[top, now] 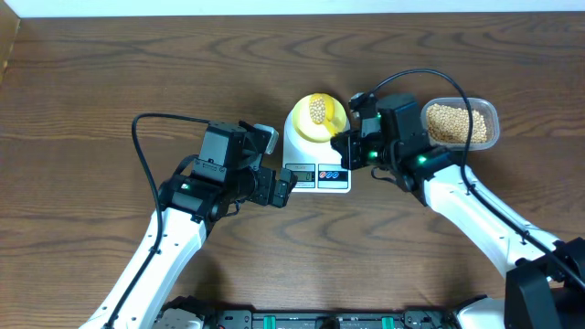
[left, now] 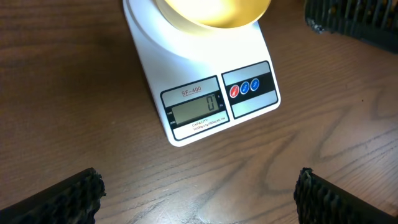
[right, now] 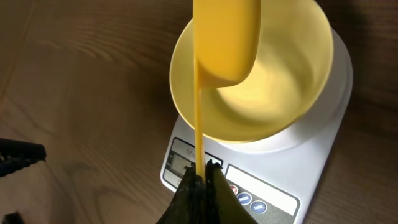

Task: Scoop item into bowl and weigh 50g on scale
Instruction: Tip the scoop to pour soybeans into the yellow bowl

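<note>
The right gripper is pinched tight on the handle of the yellow scoop, whose load of beans sits above the bowl on the scale. It looks best to tip slowly, a trickle at a time, watching the display. The left gripper hangs wide open and empty.

A white, rounded-rectangular digital kitchen scale sits on the brown wooden table. Its grey display reads zero, beside one red and two blue buttons. A round pale-yellow bowl rests on its platform. The left gripper shows black ribbed fingers spread wide at the bottom corners.
</note>
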{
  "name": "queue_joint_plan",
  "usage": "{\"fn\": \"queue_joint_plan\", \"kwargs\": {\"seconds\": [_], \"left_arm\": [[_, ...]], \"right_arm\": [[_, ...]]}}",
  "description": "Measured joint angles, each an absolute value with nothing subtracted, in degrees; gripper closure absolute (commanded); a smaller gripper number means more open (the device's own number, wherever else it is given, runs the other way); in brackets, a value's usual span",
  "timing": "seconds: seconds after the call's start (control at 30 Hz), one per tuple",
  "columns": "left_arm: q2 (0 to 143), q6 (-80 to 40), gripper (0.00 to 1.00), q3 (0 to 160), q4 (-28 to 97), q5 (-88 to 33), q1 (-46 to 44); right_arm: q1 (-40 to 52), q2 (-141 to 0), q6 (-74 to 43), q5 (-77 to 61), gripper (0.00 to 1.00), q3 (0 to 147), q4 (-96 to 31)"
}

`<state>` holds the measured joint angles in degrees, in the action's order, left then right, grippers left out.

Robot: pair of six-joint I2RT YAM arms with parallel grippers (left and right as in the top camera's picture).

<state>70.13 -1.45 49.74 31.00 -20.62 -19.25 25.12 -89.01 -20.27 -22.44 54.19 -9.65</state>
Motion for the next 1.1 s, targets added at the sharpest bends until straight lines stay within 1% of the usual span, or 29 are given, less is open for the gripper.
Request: {"fn": "queue_joint_plan", "kwargs": {"seconds": [0.73, 1.1], "left_arm": [[70.1, -1.5, 0.00, 49.7, 31.0, -20.6, -19.2], [70.1, -1.5, 0.00, 49.7, 31.0, -20.6, -19.2]], "right_arm": [[25.3, -89.0, -15.2, -17.9, 0.99, 54.2, -10.8], [25.3, -89.0, -9.8, -16.4, 0.99, 54.2, -10.9]]}}
